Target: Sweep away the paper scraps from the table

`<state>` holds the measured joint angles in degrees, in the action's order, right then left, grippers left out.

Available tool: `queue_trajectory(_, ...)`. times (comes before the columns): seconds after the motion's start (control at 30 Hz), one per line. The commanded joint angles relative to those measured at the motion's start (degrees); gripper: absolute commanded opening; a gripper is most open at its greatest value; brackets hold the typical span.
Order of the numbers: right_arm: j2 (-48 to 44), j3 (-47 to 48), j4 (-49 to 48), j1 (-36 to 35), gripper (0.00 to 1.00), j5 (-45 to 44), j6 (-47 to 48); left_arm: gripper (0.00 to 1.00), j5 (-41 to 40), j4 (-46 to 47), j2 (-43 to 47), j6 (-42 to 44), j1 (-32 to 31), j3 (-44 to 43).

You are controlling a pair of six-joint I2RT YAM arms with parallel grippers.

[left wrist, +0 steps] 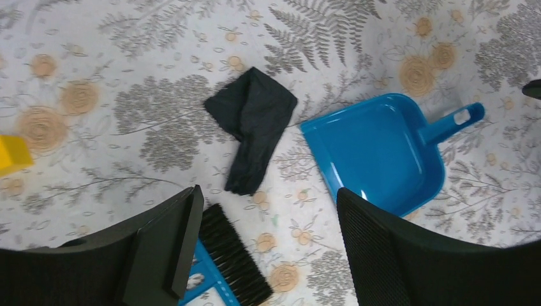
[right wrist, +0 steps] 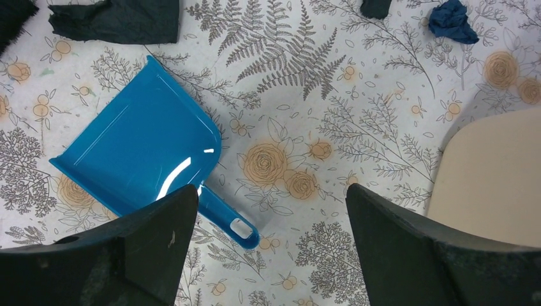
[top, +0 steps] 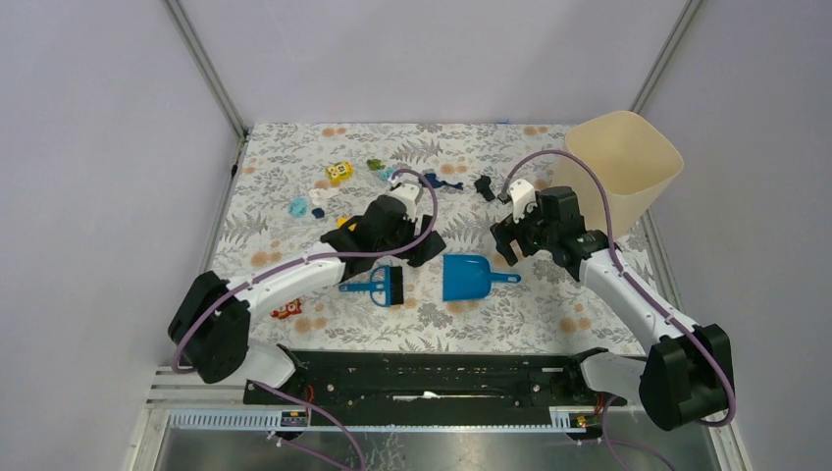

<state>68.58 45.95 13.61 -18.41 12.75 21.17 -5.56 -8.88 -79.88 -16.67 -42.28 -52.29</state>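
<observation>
**Stock on your worktop (top: 510,316), fern-print cloth:**

- Paper scraps (top: 439,182): they lie loose across the far half. You have a light blue one (top: 297,206) at the left, a green one (top: 375,165) near the far edge, and a small black one (top: 484,186) towards the bin. A larger black piece (left wrist: 255,127) lies flat beside the dustpan's open mouth. None are in the pan.
- Dustpan (top: 466,278), blue: it sits at the centre, and what shows of it holds nothing. Its handle points towards your right arm.
- Brush (top: 378,286), blue with black bristles: it lies just left of the dustpan, apart from it.
- Bin (top: 623,167), beige: far right corner.
- Yellow cube (top: 339,173) and red toy (top: 287,310): left side.
- Left claw (left wrist: 268,197): its jaws are spread wide and grip nothing. It hangs over the brush bristles.
- Right claw (right wrist: 271,194): its jaws are spread wide and grip nothing. It hangs over the dustpan handle.
</observation>
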Motion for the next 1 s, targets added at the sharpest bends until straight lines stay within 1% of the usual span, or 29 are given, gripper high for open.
queue_trajectory(0.0,-1.3,0.0,0.6,2.5,0.89,3.5,1.4,0.8,1.1,-1.8,-4.8,-6.3,-3.3,-5.9)
queue_trajectory(0.13,-0.8,0.5,1.7,4.5,0.82,5.1,1.8,0.75,-1.3,-3.6,-11.8,-8.1,-6.5,-11.6)
queue_trajectory(0.2,-1.2,0.6,2.3,5.3,0.8,7.5,1.8,0.68,-2.3,-5.8,-14.7,-9.3,-6.8,-14.9)
queue_trajectory(0.23,-1.5,0.4,2.4,5.6,0.79,8.6,1.8,0.67,-3.0,-7.2,-15.9,-9.6,-6.8,-16.3)
queue_trajectory(0.33,-2.0,0.3,2.6,6.2,0.77,10.3,1.9,0.63,-4.7,-11.7,-18.0,-9.4,-6.9,-20.0)
queue_trajectory(0.43,-2.3,0.4,3.1,6.9,0.77,12.0,1.9,0.63,-7.7,-18.3,-17.3,-9.4,-6.9,-21.4)
queue_trajectory(0.53,-2.7,0.1,3.5,7.3,0.77,14.3,2.5,0.62,-12.1,-24.7,-14.4,-10.6,-6.7,-20.1)
queue_trajectory(0.6,-2.6,0.1,3.9,7.3,0.78,15.8,3.0,0.64,-14.4,-26.0,-11.9,-11.7,-5.8,-17.0)
queue_trajectory(0.67,-2.5,0.2,4.1,7.3,0.78,17.1,3.1,0.68,-14.2,-26.2,-10.1,-13.2,-3.9,-14.5)
queue_trajectory(0.73,-2.2,0.4,4.6,7.3,0.78,18.3,3.2,0.68,-12.3,-26.4,-9.0,-14.5,-1.3,-12.4)
queue_trajectory(0.77,-2.1,0.5,4.9,7.3,0.78,18.7,3.3,0.66,-11.5,-26.1,-8.7,-15.1,-0.1,-11.4)
queue_trajectory(0.87,-2.0,0.5,5.3,7.3,0.78,20.1,3.5,0.57,-9.6,-23.7,-7.8,-16.1,2.9,-8.6)
queue_trajectory(0.97,-2.3,0.5,5.6,7.3,0.79,20.5,3.7,0.52,-7.7,-21.9,-8.0,-15.8,4.8,-7.1)
